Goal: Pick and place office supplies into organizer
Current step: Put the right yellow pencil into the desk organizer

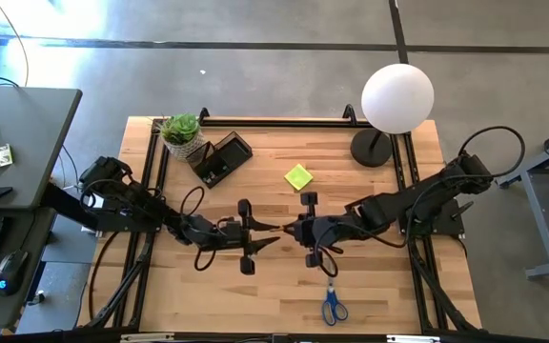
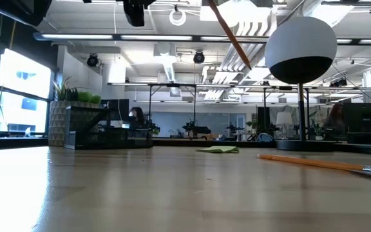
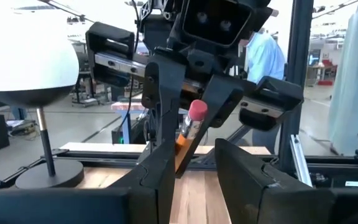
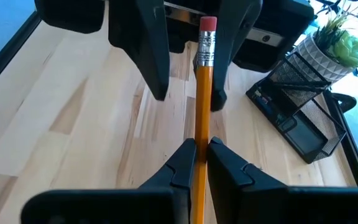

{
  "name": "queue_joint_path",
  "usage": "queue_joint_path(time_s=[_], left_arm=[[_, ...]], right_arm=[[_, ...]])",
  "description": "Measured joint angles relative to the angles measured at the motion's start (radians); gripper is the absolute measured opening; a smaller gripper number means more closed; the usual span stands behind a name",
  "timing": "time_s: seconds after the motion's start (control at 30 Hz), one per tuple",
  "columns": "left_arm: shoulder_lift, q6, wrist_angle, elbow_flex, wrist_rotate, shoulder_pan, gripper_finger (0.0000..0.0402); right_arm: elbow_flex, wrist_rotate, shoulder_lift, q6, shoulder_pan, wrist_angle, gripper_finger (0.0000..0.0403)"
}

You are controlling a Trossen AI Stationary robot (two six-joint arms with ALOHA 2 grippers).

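An orange-wood pencil with a pink eraser is in the air over the table's middle, shut in my right gripper. My left gripper faces it, open. Its fingers stand on either side of the eraser end. A second pencil lies flat on the table. The yellow-green sticky pad lies flat behind the grippers. The blue-handled scissors lie near the near edge. The dark organizer stands by the far left corner. No pens show. My right gripper pinches the pencil between its two fingers, on the shaft some way back from the eraser end. The pencil runs across the fingers, its eraser end up toward the left gripper. It is lifted clear of the table and tilted.
A small green potted plant stands beside the organizer. The white globe lamp with its black round base is at the far right. Bare wood lies at the near left. A person shows in the room behind.
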Motion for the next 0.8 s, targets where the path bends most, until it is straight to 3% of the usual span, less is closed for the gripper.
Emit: queue_joint_path(time_s=[0.8], left_arm=[[0.000, -0.001, 0.082, 0.002, -0.012, 0.000, 0.0101]], right_arm=[[0.000, 0.006, 0.000, -0.017, 0.000, 0.031, 0.0023]])
